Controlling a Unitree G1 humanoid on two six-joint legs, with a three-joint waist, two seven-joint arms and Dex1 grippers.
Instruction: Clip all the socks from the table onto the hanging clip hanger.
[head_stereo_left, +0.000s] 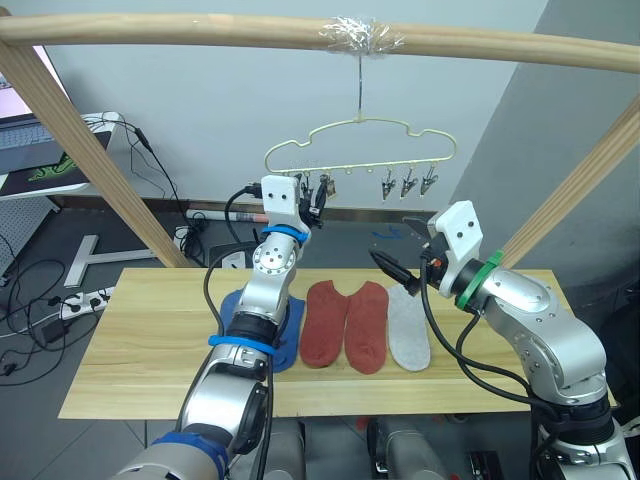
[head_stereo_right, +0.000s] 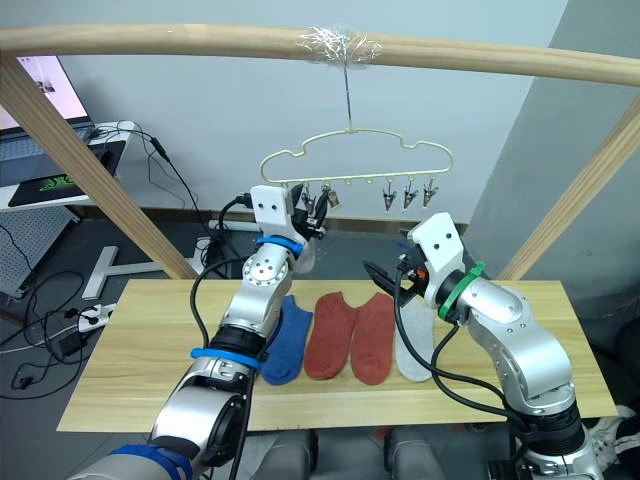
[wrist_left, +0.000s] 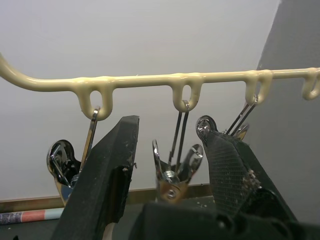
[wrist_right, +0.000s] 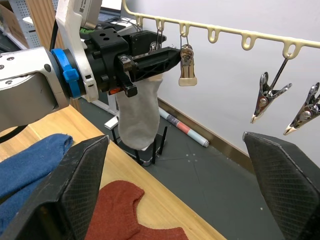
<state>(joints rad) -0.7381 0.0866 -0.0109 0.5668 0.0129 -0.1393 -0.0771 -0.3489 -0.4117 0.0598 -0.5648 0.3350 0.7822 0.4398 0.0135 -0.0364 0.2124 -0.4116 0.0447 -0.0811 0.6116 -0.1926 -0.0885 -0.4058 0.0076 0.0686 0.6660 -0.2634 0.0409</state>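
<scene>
The cream clip hanger hangs by its hook from the wooden rail. My left gripper is raised at the hanger's left clips, open, with one metal clip between its fingers. A light grey sock hangs just under this gripper; what holds its top is hidden. On the table lie two blue socks, partly under my left arm, two rust-red socks and a light grey sock. My right gripper hovers open and empty above the grey sock, below the right clips.
Slanted wooden posts carry the rail on both sides of the table. A white desk with a laptop stands at the far left. Cables and a power strip lie on the floor to the left of the table.
</scene>
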